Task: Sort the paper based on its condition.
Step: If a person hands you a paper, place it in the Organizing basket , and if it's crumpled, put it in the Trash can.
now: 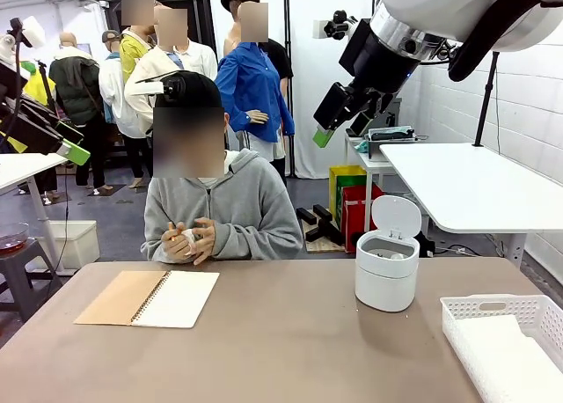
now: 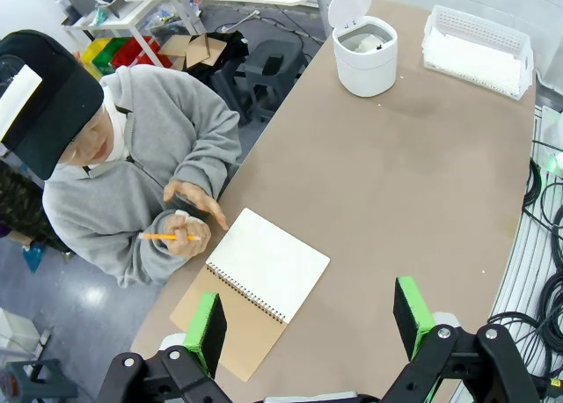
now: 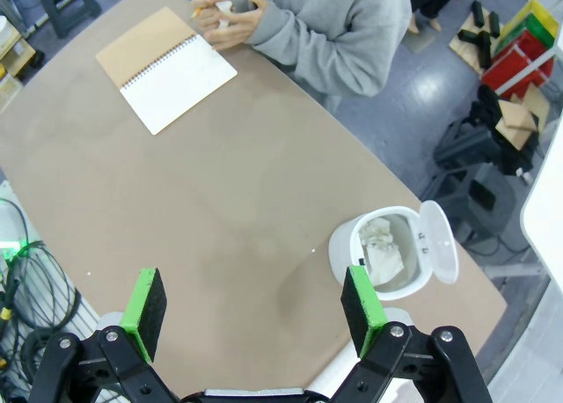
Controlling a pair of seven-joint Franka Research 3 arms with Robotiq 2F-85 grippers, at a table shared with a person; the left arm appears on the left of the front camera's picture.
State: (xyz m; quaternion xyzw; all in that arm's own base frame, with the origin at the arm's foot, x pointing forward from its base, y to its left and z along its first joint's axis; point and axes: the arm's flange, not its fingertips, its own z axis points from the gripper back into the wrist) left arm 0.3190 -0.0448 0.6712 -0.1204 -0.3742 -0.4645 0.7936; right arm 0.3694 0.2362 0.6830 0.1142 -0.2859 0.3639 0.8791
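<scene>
A person at the far side of the table presses a small white wad of paper (image 1: 187,238) between both hands (image 2: 182,216) (image 3: 224,10), with an orange pencil (image 2: 167,237) in one hand. More crumpled paper lies in the open white bin (image 3: 387,249) (image 2: 369,42). Flat white paper lies in the lattice basket (image 1: 515,359) (image 2: 475,58). My left gripper (image 2: 308,324) hangs open high above the notebook. My right gripper (image 3: 253,304) is open high over the table near the bin. In the front view both the left gripper (image 1: 70,148) and the right gripper (image 1: 343,132) are raised well off the table.
A spiral notebook (image 1: 149,297) lies open at the table's left, brown cover folded out, blank page up. The bin (image 1: 387,267) stands right of centre with its lid up; the basket's rim (image 1: 493,304) sits at the near right corner. Cables run along my side of the table (image 2: 545,245).
</scene>
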